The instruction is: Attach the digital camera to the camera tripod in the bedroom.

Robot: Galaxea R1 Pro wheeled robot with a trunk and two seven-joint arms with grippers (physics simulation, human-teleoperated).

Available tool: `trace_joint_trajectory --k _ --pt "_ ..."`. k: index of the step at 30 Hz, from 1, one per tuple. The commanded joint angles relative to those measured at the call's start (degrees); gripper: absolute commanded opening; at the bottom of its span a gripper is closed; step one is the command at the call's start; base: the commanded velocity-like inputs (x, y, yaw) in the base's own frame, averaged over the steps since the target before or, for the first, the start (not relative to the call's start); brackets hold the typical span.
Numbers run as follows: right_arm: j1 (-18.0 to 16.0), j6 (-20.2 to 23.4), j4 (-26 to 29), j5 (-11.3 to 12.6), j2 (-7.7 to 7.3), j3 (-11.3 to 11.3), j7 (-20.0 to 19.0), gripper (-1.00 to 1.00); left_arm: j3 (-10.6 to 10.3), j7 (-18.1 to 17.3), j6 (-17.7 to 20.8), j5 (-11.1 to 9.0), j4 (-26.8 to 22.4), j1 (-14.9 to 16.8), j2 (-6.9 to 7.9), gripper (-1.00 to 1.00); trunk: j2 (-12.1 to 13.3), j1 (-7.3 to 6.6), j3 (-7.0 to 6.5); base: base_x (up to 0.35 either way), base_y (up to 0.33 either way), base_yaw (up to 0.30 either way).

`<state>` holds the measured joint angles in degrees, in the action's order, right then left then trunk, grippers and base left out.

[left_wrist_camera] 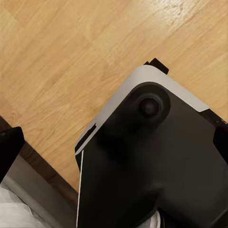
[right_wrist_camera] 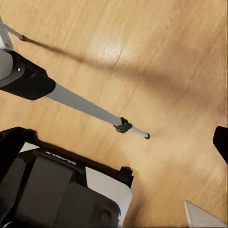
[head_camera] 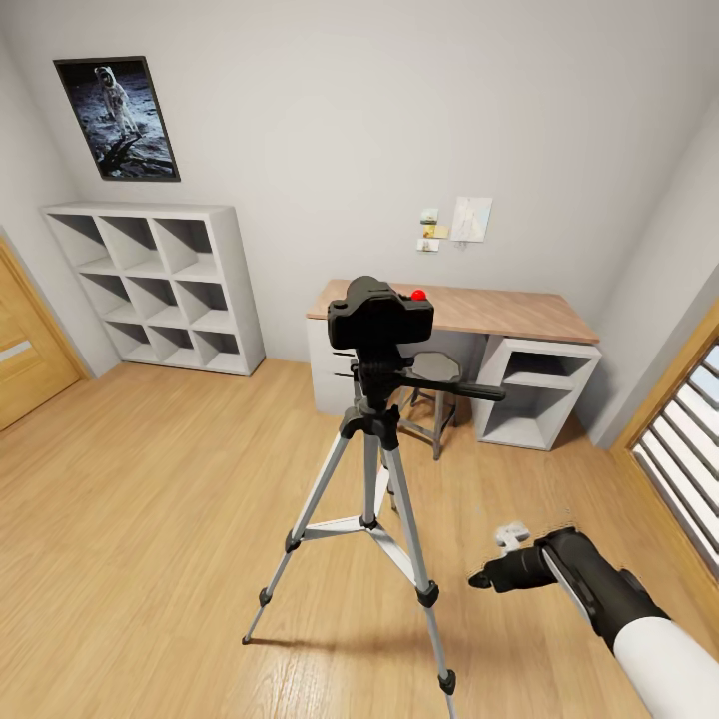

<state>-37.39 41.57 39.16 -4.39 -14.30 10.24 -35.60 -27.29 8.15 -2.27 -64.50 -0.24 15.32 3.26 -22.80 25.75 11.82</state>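
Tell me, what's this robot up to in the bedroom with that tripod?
It is fitting a digital camera onto a camera tripod, and by the look of it that is done: the camera sits on the tripod's head, standing on the wood floor in front of the desk. Nothing is holding the camera now. The robot's right gripper hangs low beside the tripod, apart from it; whether it is open is hard to tell.

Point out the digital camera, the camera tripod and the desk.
digital camera (head_camera: pixel 380 316), head view, on the front of its black body.
camera tripod (head_camera: pixel 371 465), head view, on its silver centre column below the head.
desk (head_camera: pixel 519 312), head view, on a bare part of its wooden top.
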Motion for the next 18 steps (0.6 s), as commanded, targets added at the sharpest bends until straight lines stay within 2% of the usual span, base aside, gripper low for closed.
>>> trace_joint_trajectory --k 1,10,15,18 --pt "-0.1 -0.8 -1.3 -0.4 -0.04 0.1 0.4 1.00 -0.5 0.2 -0.1 -0.5 0.0 0.0 0.00 1.00 -0.1 0.03 0.11 0.000 0.000 0.000" --pt "-0.1 -13.8 -19.1 -0.1 0.33 0.1 9.1 1.00 -0.5 0.2 -0.1 -0.6 0.0 0.0 -0.08 1.00 -0.1 0.03 0.11 0.000 0.000 0.000" --pt "-0.1 -22.7 -28.6 0.1 0.61 0.0 13.0 1.00 -0.5 0.2 -0.1 -0.6 0.1 0.0 -0.09 1.00 -0.1 0.03 0.11 0.000 0.000 0.000" --pt "-0.1 -25.4 -32.3 0.1 0.72 0.1 14.1 1.00 -0.5 0.2 -0.1 -0.6 0.1 0.0 -0.09 1.00 -0.1 0.03 0.11 0.000 0.000 0.000"
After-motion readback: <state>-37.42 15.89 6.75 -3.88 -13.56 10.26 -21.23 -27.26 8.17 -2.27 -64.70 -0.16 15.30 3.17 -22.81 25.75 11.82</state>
